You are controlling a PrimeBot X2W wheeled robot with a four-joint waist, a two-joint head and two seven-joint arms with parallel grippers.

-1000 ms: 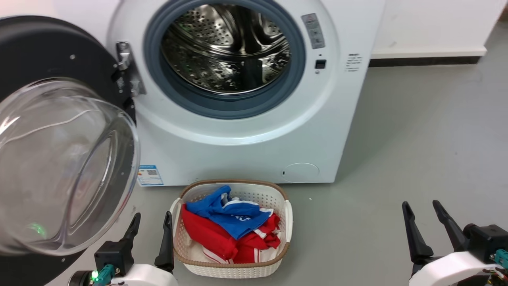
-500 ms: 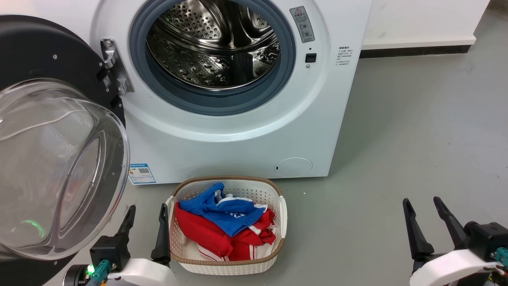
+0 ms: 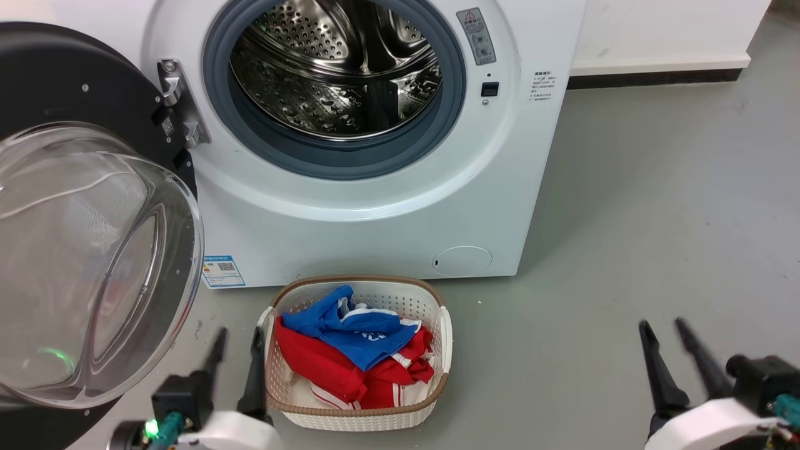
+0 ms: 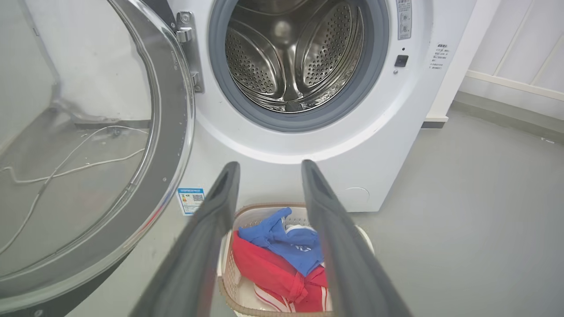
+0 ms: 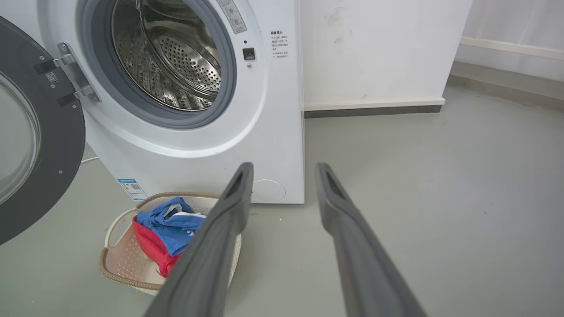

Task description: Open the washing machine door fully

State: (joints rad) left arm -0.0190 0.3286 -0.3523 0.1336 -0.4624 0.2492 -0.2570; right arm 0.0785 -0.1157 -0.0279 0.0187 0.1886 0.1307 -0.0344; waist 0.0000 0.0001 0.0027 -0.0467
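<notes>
**Left gripper (image 3: pixel 238 331) and right gripper (image 3: pixel 661 324) hang empty at open washer**

The left gripper, fingers spread, hangs just beside a white laundry basket (image 3: pixel 359 279) of red and blue clothes (image 3: pixel 350 356). The right gripper, likewise spread, hangs well apart over grey floor (image 3: pixel 625 219). The washing machine door (image 3: pixel 81 237) stands swung out to the robot's left, leaving the steel drum mouth (image 3: pixel 337 69) exposed.

The head view looks forward and down, close, at the white front-loading washing machine (image 3: pixel 375 237). Both wrist views sit low facing it: the left squarely, the right obliquely. All three share the glossy black round washing machine door (image 3: pixel 62 75) and the white perforated plastic basket (image 3: pixel 362 424).
</notes>
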